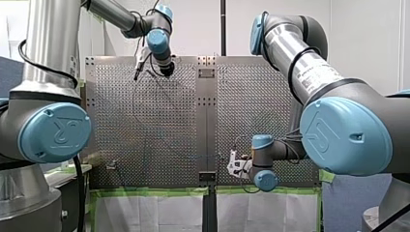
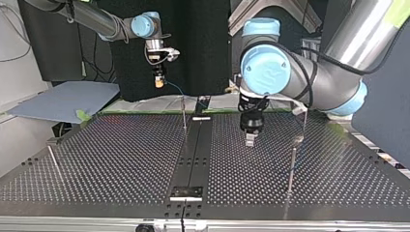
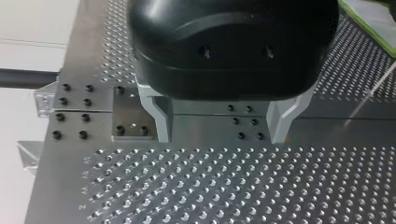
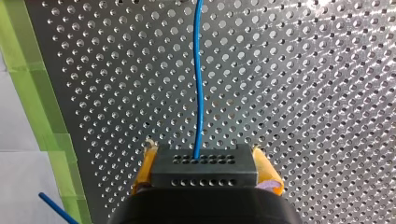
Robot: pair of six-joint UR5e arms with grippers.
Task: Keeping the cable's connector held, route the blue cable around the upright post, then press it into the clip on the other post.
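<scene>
A raised UR logo stands on my left arm's blue joint cap (image 1: 54, 131) and on my right arm's blue joint cap (image 1: 344, 135). My right arm's printed label (image 1: 313, 73) is too small to read.

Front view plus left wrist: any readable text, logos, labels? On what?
"UR" logo, embossed on my left arm's blue joint cap.
"UR" logo again on my right arm's blue joint cap.
Label strip on that same arm: too blurred to read.
Engraved marks on the table: too small to read.

Bench (image 2: 116, 154): perforated metal, solid strip (image 2: 194, 150) down the middle. 1 thin post (image 2: 184, 116) beside the strip; second post (image 2: 292, 166) at top view's right. Green tape (image 4: 37, 107) along 1 edge.
</scene>
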